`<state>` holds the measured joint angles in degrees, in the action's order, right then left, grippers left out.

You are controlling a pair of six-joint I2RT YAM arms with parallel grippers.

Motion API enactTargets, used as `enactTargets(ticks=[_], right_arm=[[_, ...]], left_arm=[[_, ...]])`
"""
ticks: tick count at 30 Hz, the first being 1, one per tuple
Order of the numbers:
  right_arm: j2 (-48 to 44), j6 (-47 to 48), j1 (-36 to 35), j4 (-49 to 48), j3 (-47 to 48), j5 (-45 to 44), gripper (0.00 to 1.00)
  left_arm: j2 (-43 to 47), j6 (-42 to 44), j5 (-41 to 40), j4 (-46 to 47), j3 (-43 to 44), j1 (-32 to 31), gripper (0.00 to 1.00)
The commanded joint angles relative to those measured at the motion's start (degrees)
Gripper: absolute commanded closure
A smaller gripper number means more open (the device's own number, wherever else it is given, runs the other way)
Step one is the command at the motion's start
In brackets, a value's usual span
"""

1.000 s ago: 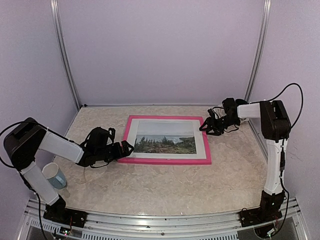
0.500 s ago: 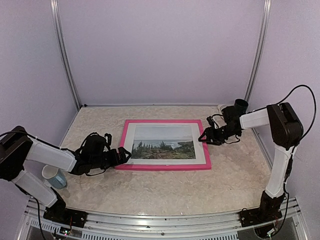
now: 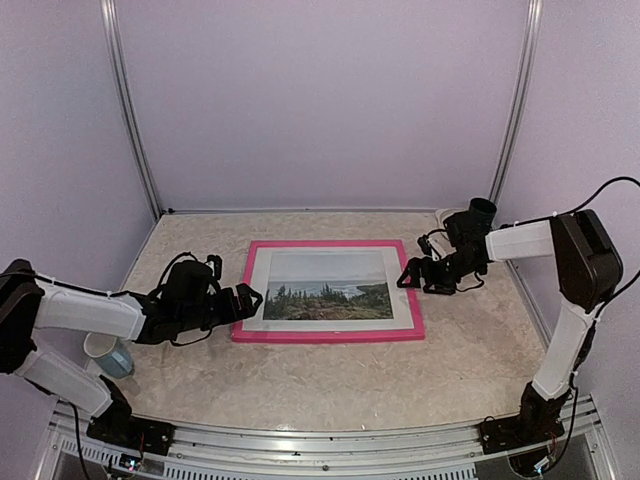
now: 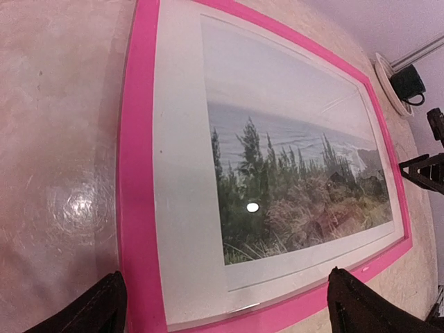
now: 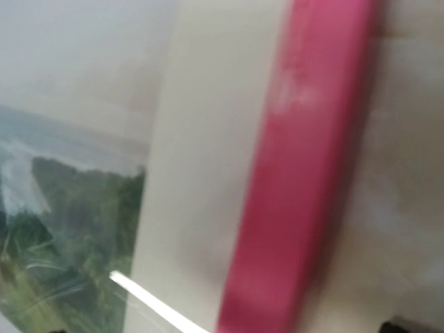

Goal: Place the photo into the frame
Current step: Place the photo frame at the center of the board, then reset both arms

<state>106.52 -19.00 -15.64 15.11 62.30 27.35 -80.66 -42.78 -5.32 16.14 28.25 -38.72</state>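
The pink-red frame [image 3: 327, 335] lies flat in the middle of the table, with a white mat and the photo [image 3: 328, 296] of evergreens and water inside it. My left gripper [image 3: 246, 300] is at the frame's left edge. Its black fingertips [image 4: 94, 305] stand open, wide apart over the frame's [image 4: 133, 173] near corner, with nothing between them. The photo [image 4: 298, 187] shows sharp in that view under a light glare. My right gripper [image 3: 406, 274] is at the frame's right edge, jaws spread. The right wrist view is blurred, showing the frame's bar [image 5: 305, 173] and photo [image 5: 62, 208].
A white and blue mug [image 3: 106, 352] stands at the near left beside my left arm. A black cup [image 3: 482, 210] on a white saucer sits at the back right, behind my right arm. Walls close in the left, back and right.
The frame has shifted a little toward the near left and settled flat. My right gripper came down along its right edge and its jaws widened. My left gripper rose a little and its arm stretched out.
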Motion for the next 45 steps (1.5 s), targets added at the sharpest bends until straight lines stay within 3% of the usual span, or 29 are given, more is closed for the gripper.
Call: enactTargets(ticks=[1,8,13,18,26,31,37,45], right_arm=[[-5.5,0.6,-0.4,5.0,-0.3,-7.9,0.01],[-16.9,1.5,-0.3,2.3,-4.6,-13.6,0.01],[-25.9,4.5,-0.2,-1.5,-9.5,-14.6,0.01],[-39.0,3.9,-0.3,-9.0,-19.3,-21.5,0.01],[-60.1,5.7,-0.3,-15.7,-29.1,-22.7,0.01],[-63.6,6.6,1.7,-15.9,-30.5,-19.8,0.01],[-64.5,6.1,14.8,-13.5,-30.4,-7.0,0.01],[-68.8,10.0,15.1,-10.3,-29.8,-9.2,0.01]], left_arm=[[5.3,3.3,-4.0,-6.2,4.5,1.5,0.01],[14.8,9.1,-5.4,-15.4,9.6,6.5,0.01],[20.3,14.4,-11.1,-22.5,12.1,7.6,0.01],[24.1,14.0,-10.6,-24.3,12.5,8.2,0.01],[28.4,17.6,-10.4,-25.5,13.7,11.7,0.01],[32.2,20.4,-1.4,-21.2,10.8,21.1,0.01],[37.8,23.3,6.8,-20.5,7.6,34.7,0.01],[44.9,27.8,5.5,-20.2,3.3,36.0,0.01]])
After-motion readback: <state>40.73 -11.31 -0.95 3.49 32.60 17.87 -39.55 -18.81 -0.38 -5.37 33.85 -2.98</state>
